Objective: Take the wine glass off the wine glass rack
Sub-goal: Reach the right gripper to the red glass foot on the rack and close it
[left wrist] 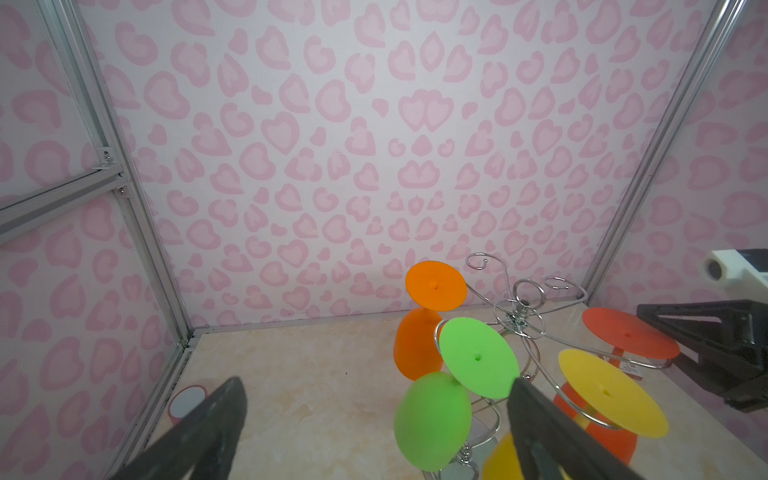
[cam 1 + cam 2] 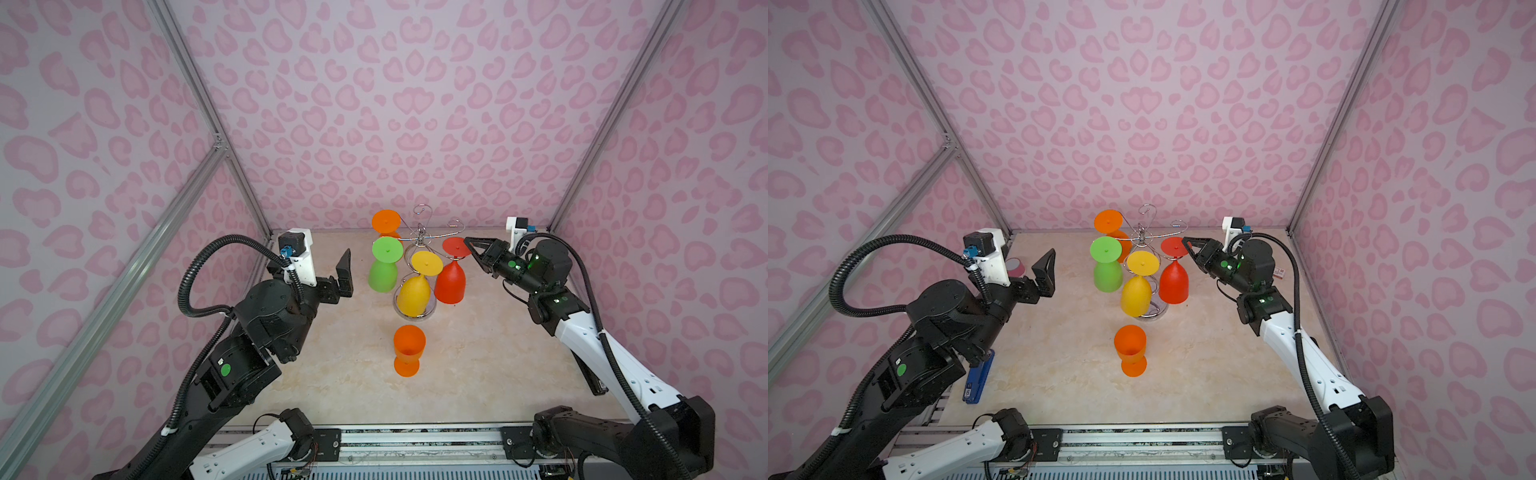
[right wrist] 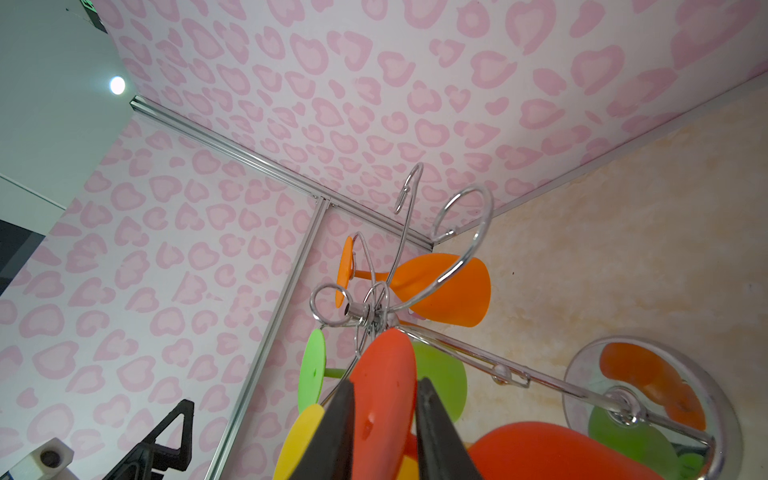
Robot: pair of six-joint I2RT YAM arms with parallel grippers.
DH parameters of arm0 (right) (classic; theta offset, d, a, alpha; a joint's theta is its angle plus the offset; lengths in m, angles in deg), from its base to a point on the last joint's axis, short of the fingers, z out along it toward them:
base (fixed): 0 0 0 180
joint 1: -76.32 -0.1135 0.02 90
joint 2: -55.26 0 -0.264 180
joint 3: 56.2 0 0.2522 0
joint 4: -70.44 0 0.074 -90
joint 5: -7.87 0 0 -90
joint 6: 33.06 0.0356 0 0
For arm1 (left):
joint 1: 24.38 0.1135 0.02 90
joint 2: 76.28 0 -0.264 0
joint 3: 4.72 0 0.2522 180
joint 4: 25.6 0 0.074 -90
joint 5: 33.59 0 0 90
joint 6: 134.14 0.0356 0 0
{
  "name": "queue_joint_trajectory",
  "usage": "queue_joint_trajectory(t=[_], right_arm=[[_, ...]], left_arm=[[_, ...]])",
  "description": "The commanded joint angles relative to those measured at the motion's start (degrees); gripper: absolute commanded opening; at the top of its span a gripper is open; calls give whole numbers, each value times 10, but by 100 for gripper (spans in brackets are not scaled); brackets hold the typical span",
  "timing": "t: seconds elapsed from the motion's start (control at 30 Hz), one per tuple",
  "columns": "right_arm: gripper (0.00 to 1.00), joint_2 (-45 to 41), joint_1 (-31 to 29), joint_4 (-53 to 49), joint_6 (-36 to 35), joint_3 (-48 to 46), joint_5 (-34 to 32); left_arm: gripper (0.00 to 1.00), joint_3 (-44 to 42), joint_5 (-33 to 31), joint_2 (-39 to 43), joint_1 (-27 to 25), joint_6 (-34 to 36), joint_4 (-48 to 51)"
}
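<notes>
At the back-ctr of the table (image 2: 332, 374) I see the wine glass rack (image 2: 422, 237) standing upright on its round chrome base, hook arms spread at the top. Four glasses hang from it upside down by their feet. These are the orange glass (image 2: 386, 221) at the rear, the green glass (image 2: 383, 274) on the left, the yellow glass (image 2: 413, 297) in front and the red wine glass (image 2: 451, 282) on the right. The same layout shows in both top views.

A second orange glass (image 2: 409, 351) stands upright on the table just in front of the rack base, apart from it.

On my right side, the right gripper (image 2: 466, 241) reaches in level w/ the rack top. Its tip meets the outer edge of the red wine glass's foot. In the right wrist view the right gripper (image 3: 385, 380) has one finger on each face of that red disc, and it's still closing on the foot. The foot sits on its wire hook and the bowl hangs below.

The left gripper (image 1: 374, 382) is spread wide w/ nothing btwn the fingers. In a top view it hovers left of the green glass, clear of it. In the left wrist view one finger (image 1: 540, 419) overlaps the green foot, but I can't tell any contact from there.
</notes>
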Motion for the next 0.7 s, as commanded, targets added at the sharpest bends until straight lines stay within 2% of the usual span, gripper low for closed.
queue_joint_trajectory(t=[0.0,0.3,0.53,0.67], right_arm=[[21,1,0,14,4,3,6],[0,-4,-1,8,18,4,5],[0,-7,1,32,52,2,12],[0,-7,11,81,94,-16,24]], left_arm=[[100,-3,0,3,1,-1,-33],[100,-11,-4,13,2,-2,-33],[100,-13,-5,17,2,-2,-30],[100,-13,-6,19,3,-1,-28]])
